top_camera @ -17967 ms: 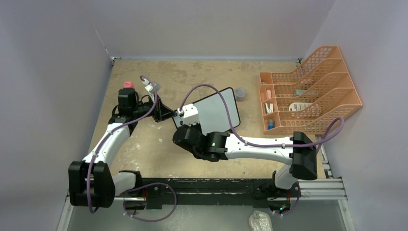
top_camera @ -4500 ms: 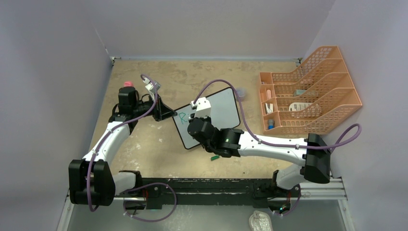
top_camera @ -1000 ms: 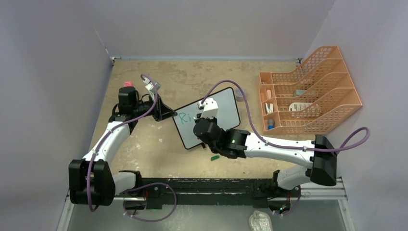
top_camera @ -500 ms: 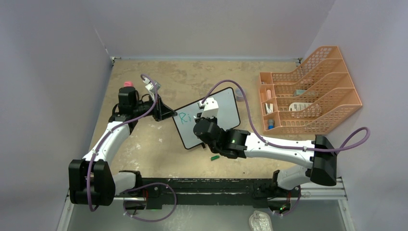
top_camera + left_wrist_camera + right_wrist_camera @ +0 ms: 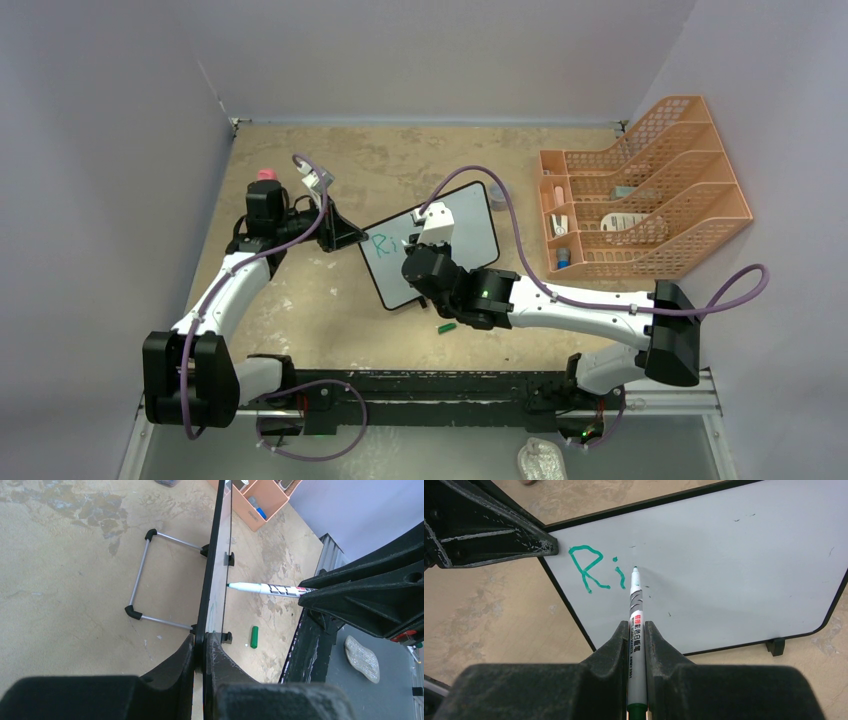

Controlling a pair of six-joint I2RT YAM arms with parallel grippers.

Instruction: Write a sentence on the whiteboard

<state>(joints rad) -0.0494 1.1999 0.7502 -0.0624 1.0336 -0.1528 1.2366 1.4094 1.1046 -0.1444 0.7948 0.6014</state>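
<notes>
We see the whiteboard (image 5: pixel 734 570) standing on the table (image 5: pixel 330 300), white, black-framed, its sentence (image 5: pixel 596 572) only a green "Ri". Our left gripper (image 5: pixel 201 647) pinches its edge; our right gripper (image 5: pixel 637 635) clamps a marker (image 5: pixel 635 600), tip at the board.

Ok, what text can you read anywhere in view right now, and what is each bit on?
"Ri": green handwriting near the upper left corner of the whiteboard, as the right wrist view shows it.
Printed label on the marker: red and black characters, too small to read.
Items in the orange organizer: any labels are too small to read.
Nothing else legible.
</notes>
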